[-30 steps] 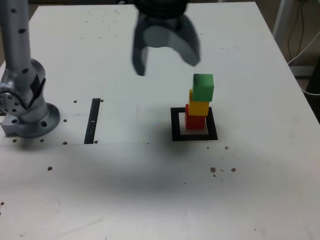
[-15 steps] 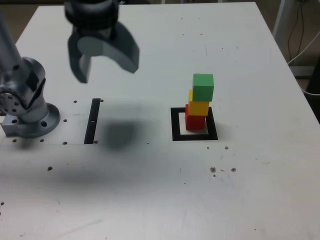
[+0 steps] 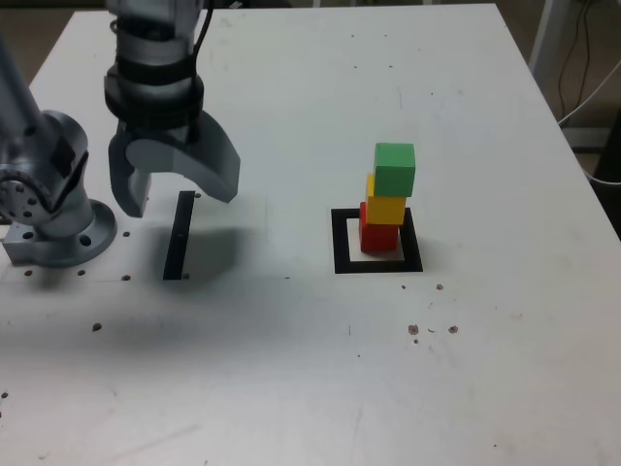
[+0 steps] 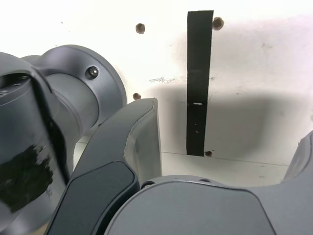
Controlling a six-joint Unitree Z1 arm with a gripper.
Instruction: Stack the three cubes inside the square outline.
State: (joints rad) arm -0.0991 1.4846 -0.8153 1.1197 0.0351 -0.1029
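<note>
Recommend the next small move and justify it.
Probably just hold the gripper clear of the stack: green cube on yellow cube on red cube, inside the square outline, while the jaws stand open and empty.

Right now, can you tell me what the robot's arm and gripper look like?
The gripper is plain grey with broad, curved, claw-like jaws. Above it sits a black wrist section with a dark cable beside it. The arm's round base is grey metal; the wrist view shows a rough dark patch.

Bare tabletop (image 3: 524, 349) open right of cube stack (image 3: 390, 199), exterior view; arm base (image 3: 60, 233) blocks far left.
</note>
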